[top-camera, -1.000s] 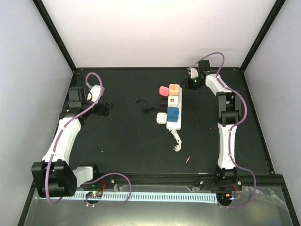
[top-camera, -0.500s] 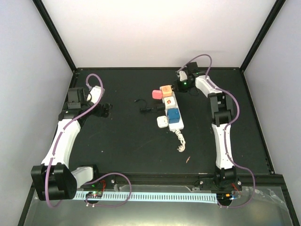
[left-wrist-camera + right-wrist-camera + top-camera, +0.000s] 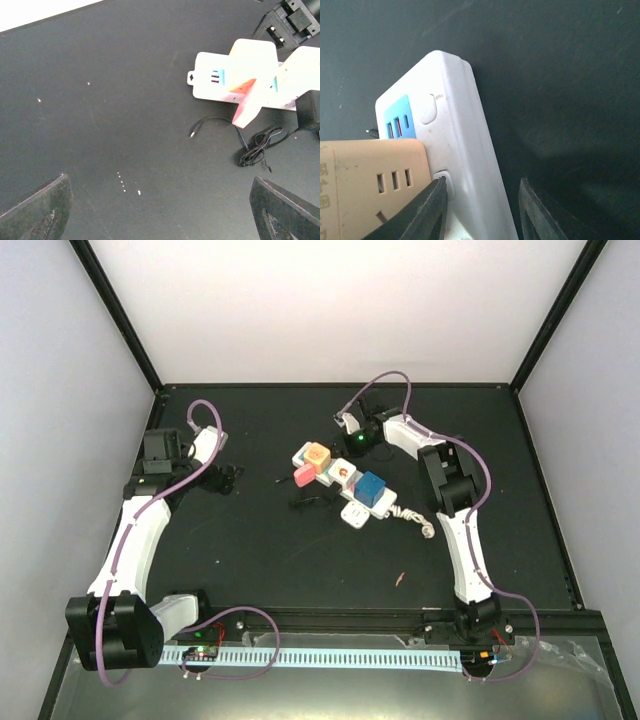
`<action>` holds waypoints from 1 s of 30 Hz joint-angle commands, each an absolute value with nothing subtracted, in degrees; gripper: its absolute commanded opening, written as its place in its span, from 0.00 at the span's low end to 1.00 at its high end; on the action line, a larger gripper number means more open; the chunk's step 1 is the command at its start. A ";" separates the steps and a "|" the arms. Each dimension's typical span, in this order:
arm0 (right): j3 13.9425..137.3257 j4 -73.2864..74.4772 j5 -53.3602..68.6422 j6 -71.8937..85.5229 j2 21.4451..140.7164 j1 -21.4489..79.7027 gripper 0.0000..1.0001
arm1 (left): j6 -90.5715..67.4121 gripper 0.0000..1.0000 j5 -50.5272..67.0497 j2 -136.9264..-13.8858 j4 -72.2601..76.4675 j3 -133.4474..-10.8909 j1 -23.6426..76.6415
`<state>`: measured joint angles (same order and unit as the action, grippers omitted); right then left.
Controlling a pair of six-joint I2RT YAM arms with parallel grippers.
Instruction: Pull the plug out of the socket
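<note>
Cord (image 3: pixel 415 522): white, bundled, right of centre in the top view, at the near end of the socket (image 3: pixel 340 472).
White adapter (image 3: pixel 353 514): just beside that near end; whether it is plugged in cannot be told.
Socket position: flat and diagonal at the centre of the desk (image 3: pixel 250 560).
Outlets, contents: blue plug (image 3: pixel 370 487) toward the near end; pink plug (image 3: pixel 305 476) and peach plug (image 3: pixel 318 454) at the far end.
Containers: none seen.
Left pincer (image 3: pixel 160 210): wide open, empty, well apart at the left.
Right pincer (image 3: pixel 481 192): jaws straddle the socket's far edge beside the peach plug. Whether they clamp it cannot be told.
Risk 1: nothing anchors the socket, so a pull would likely drag it rather than free a plug.
Risk 2: the hold sits on a rounded edge and may slip.
Risk 3: the loose black cable (image 3: pixel 260 147) could snag.
</note>
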<state>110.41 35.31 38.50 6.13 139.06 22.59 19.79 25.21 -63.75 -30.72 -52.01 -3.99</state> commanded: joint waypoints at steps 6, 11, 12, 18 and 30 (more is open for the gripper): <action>100.82 33.29 38.52 6.60 131.14 23.07 0.46 | 20.52 0.99 29.51 -62.92 -29.14 -48.72 -0.90; 99.63 35.26 37.86 4.05 126.15 19.52 0.51 | 22.04 0.99 27.69 -63.31 -28.78 -47.50 3.67; 98.82 35.20 37.80 3.90 125.24 18.63 0.52 | 22.14 0.99 27.41 -63.45 -28.48 -47.40 4.44; 93.28 37.74 38.04 0.33 124.30 16.52 0.53 | 21.77 0.99 25.94 -65.76 -26.95 -47.71 7.82; 85.92 35.50 44.16 0.73 124.38 17.06 0.53 | 20.92 0.99 24.97 -67.32 -27.75 -48.24 9.92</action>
